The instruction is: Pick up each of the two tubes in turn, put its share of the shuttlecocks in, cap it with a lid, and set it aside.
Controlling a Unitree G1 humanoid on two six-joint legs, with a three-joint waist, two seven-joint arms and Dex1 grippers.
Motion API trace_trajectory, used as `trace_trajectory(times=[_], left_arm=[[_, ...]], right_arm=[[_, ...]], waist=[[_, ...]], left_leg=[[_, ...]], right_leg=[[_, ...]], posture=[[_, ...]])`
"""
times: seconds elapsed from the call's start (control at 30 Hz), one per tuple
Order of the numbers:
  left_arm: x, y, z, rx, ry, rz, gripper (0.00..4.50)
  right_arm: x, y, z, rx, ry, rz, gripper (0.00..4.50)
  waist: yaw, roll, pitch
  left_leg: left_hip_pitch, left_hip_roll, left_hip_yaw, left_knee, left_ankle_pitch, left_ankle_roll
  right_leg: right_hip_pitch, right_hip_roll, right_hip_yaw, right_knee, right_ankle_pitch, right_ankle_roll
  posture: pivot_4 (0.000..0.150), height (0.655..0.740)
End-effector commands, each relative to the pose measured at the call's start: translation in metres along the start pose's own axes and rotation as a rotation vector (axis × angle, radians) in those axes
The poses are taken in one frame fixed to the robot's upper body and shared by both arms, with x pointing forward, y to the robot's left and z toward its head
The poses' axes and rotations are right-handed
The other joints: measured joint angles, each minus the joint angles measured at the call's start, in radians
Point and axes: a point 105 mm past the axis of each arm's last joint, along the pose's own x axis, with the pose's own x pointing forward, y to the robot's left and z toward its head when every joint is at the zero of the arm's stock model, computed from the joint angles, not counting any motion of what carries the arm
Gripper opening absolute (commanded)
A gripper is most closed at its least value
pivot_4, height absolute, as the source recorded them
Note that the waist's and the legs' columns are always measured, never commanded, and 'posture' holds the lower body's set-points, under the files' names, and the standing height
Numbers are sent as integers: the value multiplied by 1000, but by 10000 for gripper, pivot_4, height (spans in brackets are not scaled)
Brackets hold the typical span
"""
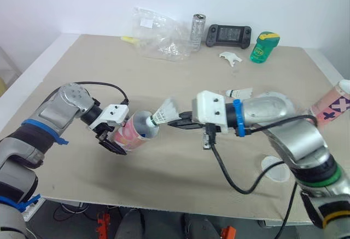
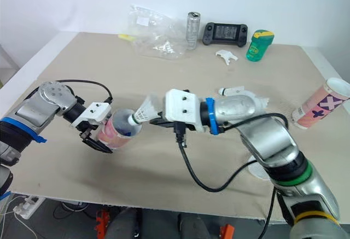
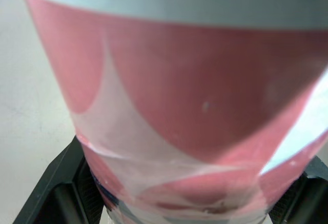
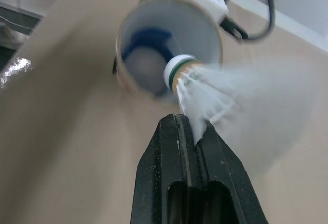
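The left claw point(image 1: 119, 136) is pressed onto a pink tube point(image 1: 136, 129), holding it tilted above the worktop point(image 1: 82, 75) with its open mouth toward the right claw point(image 1: 176, 122). The right claw pinches a shuttlecock point(image 1: 164, 112) by its feathers, the cork at the tube's mouth. Something blue, perhaps the bottom, shows inside. A second tube point(image 1: 331, 106) is at the worktop's right edge.

Left gripper point(image 1: 121, 136) clamped round the pink tube point(image 1: 136, 130), a jaw on either side of it, forearm reaching inward. Right gripper point(image 1: 176, 122) pinched on the feathers of the shuttlecock point(image 1: 164, 113), cork just ahead of the jaw tips.
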Motion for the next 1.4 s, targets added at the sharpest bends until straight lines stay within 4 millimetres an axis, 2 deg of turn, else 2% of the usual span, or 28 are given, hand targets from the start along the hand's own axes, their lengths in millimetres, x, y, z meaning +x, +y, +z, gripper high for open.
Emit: trace_trajectory(times=[0.03,0.13,0.17,0.23,0.33,0.37,0.4,0.53,0.6,0.67,0.8,0.87,0.93,1.07,1.2,1.4], left_arm=[[-1,0,0,-4,10,1,36172],[-2,0,0,-7,8,4,36172],[-2,0,1,-8,6,5,36172],[-2,-1,1,-9,3,4,36172],[-2,-1,2,-11,1,4,36172],[-2,-1,2,-11,0,4,36172],[-2,-1,2,-10,-1,3,36172],[-2,-1,4,-11,-6,5,36172],[-2,-2,4,-13,-9,5,36172],[-2,-4,4,-17,-12,5,36172],[-3,-6,3,-22,-13,4,36172],[-3,-7,2,-26,-13,3,36172],[-3,-7,2,-27,-13,3,36172],[-3,-7,3,-27,-15,4,36172],[-2,-7,3,-28,-17,4,36172],[-2,-6,4,-28,-22,6,36172]], right_arm=[[-1,-5,17,-70,-39,19,877],[4,-4,17,-69,-31,62,877],[5,-1,21,-41,-47,106,3653],[6,2,26,-18,-63,163,9881],[3,-1,30,-5,-68,153,24617],[-4,-2,30,21,-81,149,29595],[-9,-2,30,38,-90,146,29595],[-36,-22,17,112,-81,-35,29595],[-69,-36,-4,192,-47,-224,29595],[-110,-46,-38,288,34,-460,29595],[-159,-36,-75,416,112,-682,29595],[-193,-20,-104,508,197,-827,29595],[-215,-6,-124,574,262,-917,29595],[-236,7,-149,653,321,-986,29595],[-243,11,-175,722,342,-1025,29595],[-237,-8,-202,780,329,-1038,29595]], waist=[[3,0,0],[3,0,0],[3,0,0],[2,0,0],[2,0,0],[2,0,0],[3,0,0],[4,0,0],[4,0,0],[8,-1,0],[12,-1,0],[11,-1,0],[12,-1,0],[-1,0,0],[-2,0,0],[-4,0,0]], left_leg=[[0,0,-1,0,0,0],[-1,0,-1,0,0,0],[-1,0,-1,0,0,0],[-1,0,-1,0,0,0],[-1,0,-1,0,0,0],[-1,0,-1,0,0,0],[-1,0,-1,0,0,0],[-2,-1,-1,0,0,0],[-2,-2,-1,0,0,0],[-3,-2,-2,0,0,0],[-3,-4,-1,0,0,0],[-3,-3,-1,-1,0,0],[-3,-3,-2,-1,0,0],[-3,-4,0,-1,0,0],[-2,-3,1,2,1,1],[-1,-3,4,4,1,2]], right_leg=[[0,0,0,0,0,0],[0,0,-1,0,0,-1],[0,0,-1,0,0,-1],[-1,0,-1,1,0,-1],[-1,0,-1,1,0,-1],[-1,0,-1,1,0,-1],[-1,0,-1,1,0,-1],[-1,-1,-1,1,1,-4],[-1,-1,-1,1,1,-5],[-1,-1,-2,1,1,-5],[-2,-2,-1,1,0,-5],[-2,-1,0,2,0,-5],[-2,-1,-1,2,0,-5],[-2,-1,2,2,1,-3],[-1,-1,3,2,1,3],[-1,-2,5,2,3,5]], posture=[[1500,7394],[1500,7394],[1500,7394],[1500,7394],[1500,7394],[1500,7394],[1500,7394],[1500,7394],[1500,7394],[1500,7394],[1500,7394],[1500,7394],[1500,7394],[1500,7394],[1500,7394],[1500,7394]])
